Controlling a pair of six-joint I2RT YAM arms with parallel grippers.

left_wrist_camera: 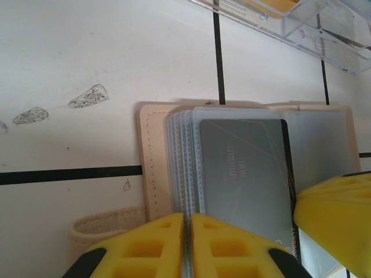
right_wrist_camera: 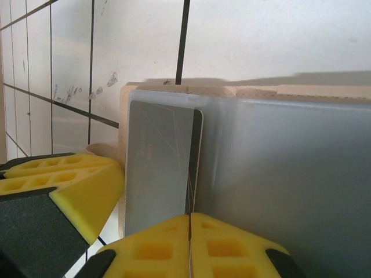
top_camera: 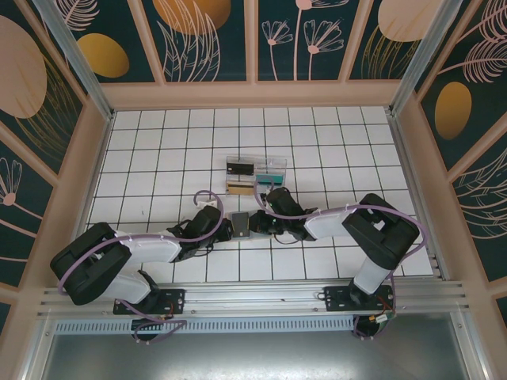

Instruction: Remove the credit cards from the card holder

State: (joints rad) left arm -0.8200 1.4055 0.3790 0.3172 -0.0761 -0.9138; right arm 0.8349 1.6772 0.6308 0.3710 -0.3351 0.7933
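Where the card holder [top_camera: 240, 225] lies, clear tray [top_camera: 276, 163] sits beyond.

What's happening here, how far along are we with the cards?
Both arms are at the open wallet mid-table. The left gripper is shut on the wallet's plastic sleeves, holding it. The right gripper is shut on the edge of a grey card that sits in a sleeve, not yet pulled out. Card-like pieces lie in the clear tray behind.

Card holder [left_wrist_camera: 152, 168] outer: tan matt leather-like w/ stitched edge; inner sleeves [left_wrist_camera: 179, 150] clear glossy plastic. Credit card [left_wrist_camera: 243, 174] grey plastic, satin, fine scratches. Tray [left_wrist_camera: 307, 26] clear glossy plastic. Left gripper [left_wrist_camera: 187, 219] pads matt yellow. Table [left_wrist_camera: 87, 46] smooth white, smudged
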